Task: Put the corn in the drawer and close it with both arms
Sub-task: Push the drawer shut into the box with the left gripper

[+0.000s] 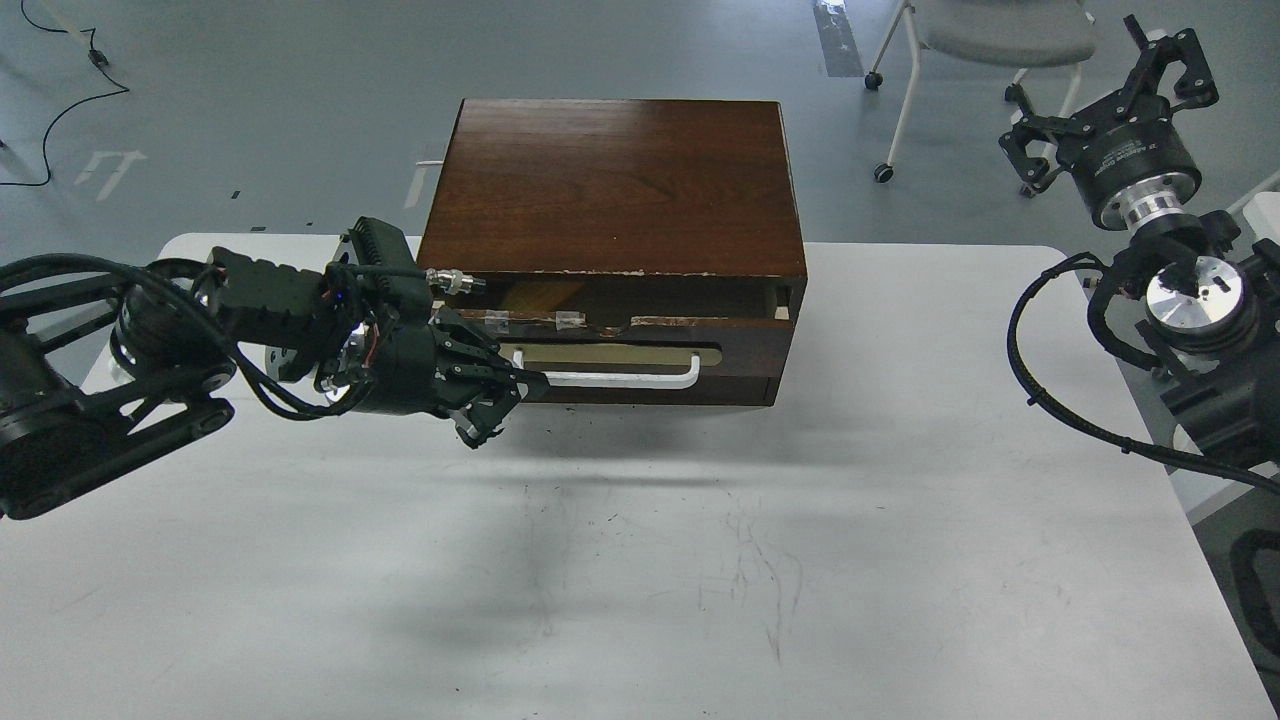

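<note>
Left pincer (490,405) at the handle's left end of the slightly open drawer (640,345).
Whether its fingers grip cannot be told; right pincer (1165,65), fingers apart, is raised past the surface's (900,560) far right corner.

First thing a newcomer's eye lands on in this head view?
The dark brown cabinet at the table's back centre, its drawer slightly open. Next, the left end effector right at the left end of the white handle. The right end effector is raised far right, off the table; no corn is visible.
</note>
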